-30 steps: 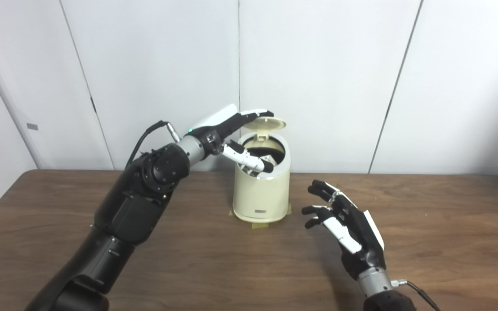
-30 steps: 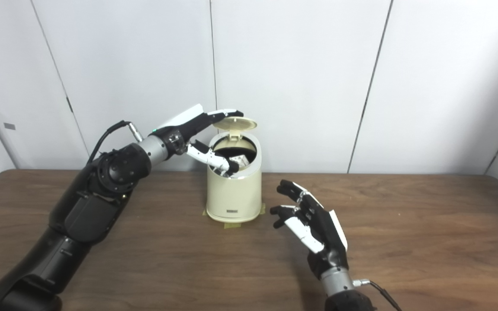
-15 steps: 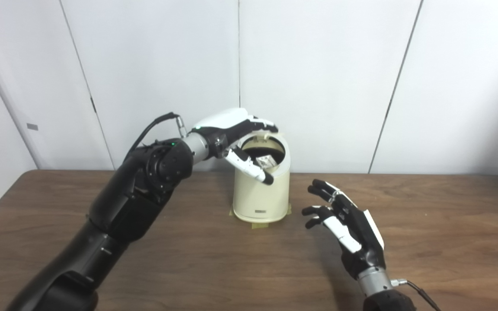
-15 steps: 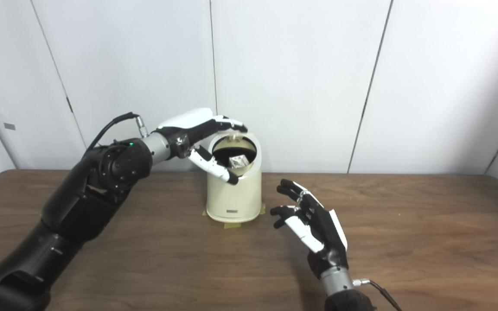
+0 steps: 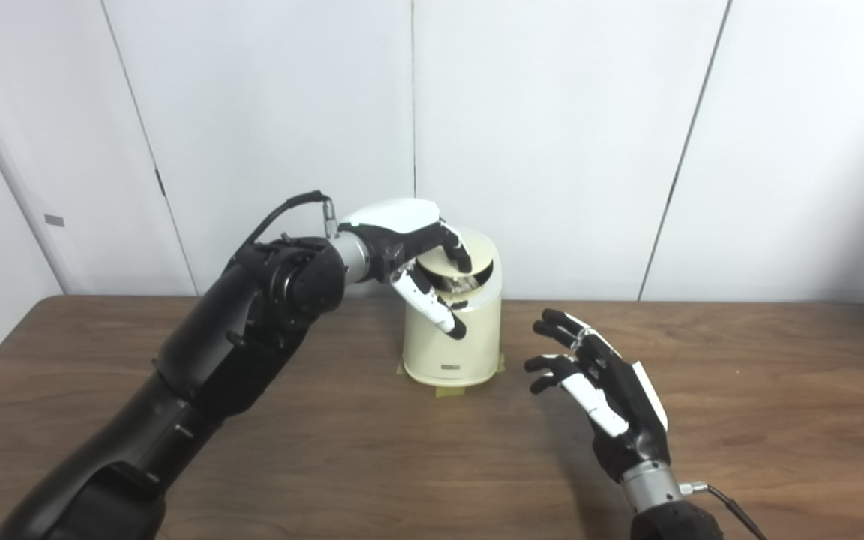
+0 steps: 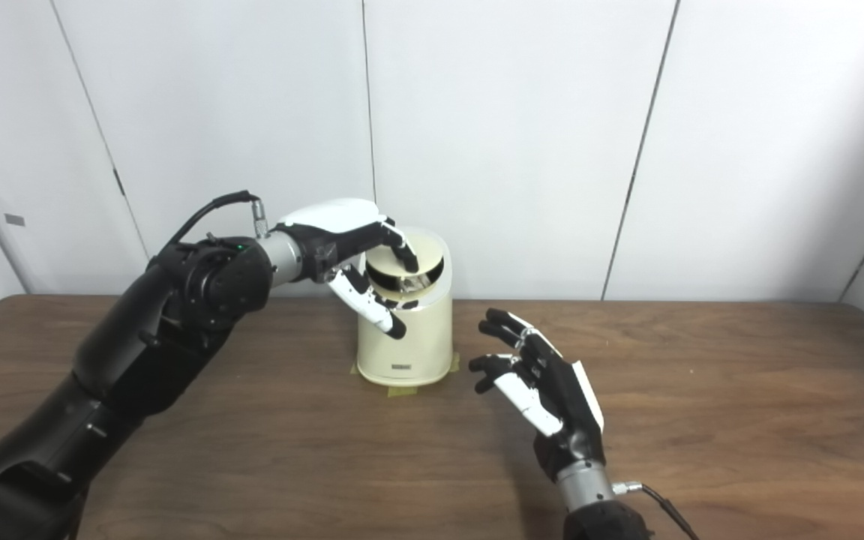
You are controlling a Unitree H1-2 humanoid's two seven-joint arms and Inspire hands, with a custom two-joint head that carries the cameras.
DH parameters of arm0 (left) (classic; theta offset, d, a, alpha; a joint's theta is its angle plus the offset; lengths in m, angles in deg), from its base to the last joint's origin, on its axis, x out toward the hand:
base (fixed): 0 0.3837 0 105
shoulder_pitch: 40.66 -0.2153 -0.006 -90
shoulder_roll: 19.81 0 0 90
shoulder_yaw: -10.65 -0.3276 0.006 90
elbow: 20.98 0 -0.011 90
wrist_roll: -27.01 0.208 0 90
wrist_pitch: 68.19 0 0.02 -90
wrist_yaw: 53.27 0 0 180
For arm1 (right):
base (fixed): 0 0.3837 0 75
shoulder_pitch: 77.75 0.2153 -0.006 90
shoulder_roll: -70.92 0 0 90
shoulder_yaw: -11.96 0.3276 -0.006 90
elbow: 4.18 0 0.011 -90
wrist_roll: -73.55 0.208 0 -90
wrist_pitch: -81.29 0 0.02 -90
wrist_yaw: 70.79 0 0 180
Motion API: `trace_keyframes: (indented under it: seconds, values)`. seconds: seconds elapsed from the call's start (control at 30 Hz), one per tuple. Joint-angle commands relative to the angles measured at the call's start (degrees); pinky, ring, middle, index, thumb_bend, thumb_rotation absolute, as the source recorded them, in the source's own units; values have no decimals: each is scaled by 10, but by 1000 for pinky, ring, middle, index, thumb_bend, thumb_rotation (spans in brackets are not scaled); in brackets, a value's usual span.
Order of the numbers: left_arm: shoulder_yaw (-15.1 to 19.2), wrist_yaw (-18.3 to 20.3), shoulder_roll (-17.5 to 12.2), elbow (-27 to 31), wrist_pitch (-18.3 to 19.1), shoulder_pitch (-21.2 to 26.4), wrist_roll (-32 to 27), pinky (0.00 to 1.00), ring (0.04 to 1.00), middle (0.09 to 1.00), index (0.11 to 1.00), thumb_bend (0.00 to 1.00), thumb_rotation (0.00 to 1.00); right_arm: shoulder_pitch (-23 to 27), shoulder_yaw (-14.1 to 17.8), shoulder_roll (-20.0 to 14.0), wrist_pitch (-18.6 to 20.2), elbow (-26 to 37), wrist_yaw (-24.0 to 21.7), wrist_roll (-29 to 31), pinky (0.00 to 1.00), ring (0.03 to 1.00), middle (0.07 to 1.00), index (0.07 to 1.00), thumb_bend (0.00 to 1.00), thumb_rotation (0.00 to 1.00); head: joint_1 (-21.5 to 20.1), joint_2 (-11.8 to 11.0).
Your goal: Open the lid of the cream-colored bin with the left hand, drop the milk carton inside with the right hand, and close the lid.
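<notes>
The cream-colored bin stands at the back middle of the wooden table. Its round lid is tilted down over the opening, leaving a gap at the front. Through that gap shows a bit of the milk carton inside. My left hand lies over the lid: its fingers press on the lid's top and its thumb hangs in front of the bin's rim, gripping nothing. My right hand hovers open to the right of the bin, palm towards it, empty.
Strips of tape show under the bin's base. White wall panels rise close behind the bin at the table's far edge. Bare wood lies in front of the bin and to the far right.
My left hand has turned over and come down, swinging the lid from upright to nearly flat over the opening. My right hand has stayed in place.
</notes>
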Motion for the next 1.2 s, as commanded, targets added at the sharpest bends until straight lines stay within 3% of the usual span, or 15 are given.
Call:
trace_keyframes:
  seconds: [0.0, 0.23, 0.53, 0.8, 1.03, 1.17]
  values:
    - [8, -6, -11, 17, -7, 33, 14, 1000, 999, 852, 757, 956, 400, 21, -3, 4, -2, 22, 0, 4, 431, 581, 780, 750, 698, 540, -1, 2]
    - [8, -7, -8, 20, -13, 13, 20, 1000, 1000, 850, 775, 979, 425, 21, -3, 6, 8, 31, 2, 3, 430, 579, 780, 757, 695, 537, -2, 5]
    - [3, -59, -4, 8, -64, -33, 37, 1000, 1000, 886, 886, 957, 396, 20, -3, 11, 22, 46, 5, 4, 424, 579, 777, 752, 688, 532, -5, 12]
    - [-10, -83, -4, -11, -102, -64, 66, 1000, 1000, 931, 906, 946, 379, 22, -2, 13, 26, 52, 5, 2, 425, 578, 780, 755, 684, 535, -9, 16]
    - [-10, -80, 0, -19, -103, -87, 71, 1000, 1000, 918, 896, 959, 359, 25, -2, 14, 27, 54, 8, 2, 424, 575, 767, 747, 662, 529, -10, 19]
    - [-15, -55, 2, -21, -88, -95, 73, 1000, 1000, 901, 887, 967, 385, 29, 0, 16, 24, 49, 9, 9, 419, 571, 765, 749, 662, 529, -10, 19]
